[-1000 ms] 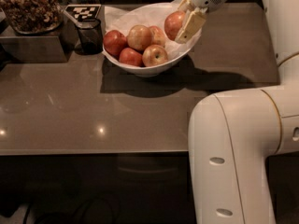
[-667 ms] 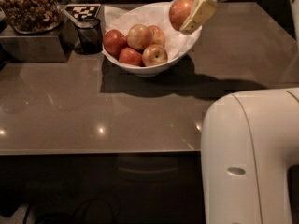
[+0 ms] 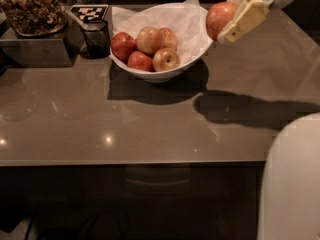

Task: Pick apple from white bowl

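Note:
My gripper (image 3: pixel 231 15) is at the upper right, shut on the orange-red apple (image 3: pixel 219 17), holding it in the air just right of the white bowl (image 3: pixel 165 71) and above the counter. The bowl is lined with crinkled white paper (image 3: pixel 185 19) and holds several other apples: two deep-red ones (image 3: pixel 123 45), two paler ones (image 3: pixel 150 39) and a yellower one with a stem dimple (image 3: pixel 166 59). The gripper's yellow finger (image 3: pixel 242 21) presses against the apple's right side.
A small dark mesh cup (image 3: pixel 96 38) stands left of the bowl, with a checkered tag (image 3: pixel 89 12) behind it. A tray of nuts (image 3: pixel 31 6) sits on a grey box (image 3: pixel 35 49) at far left. My white arm body (image 3: pixel 295 184) fills the lower right. The grey counter (image 3: pixel 125 129) ends at a front edge.
The gripper has lifted the apple up and to the right, out of the bowl, and now holds it clear of the rim. The view has not shifted.

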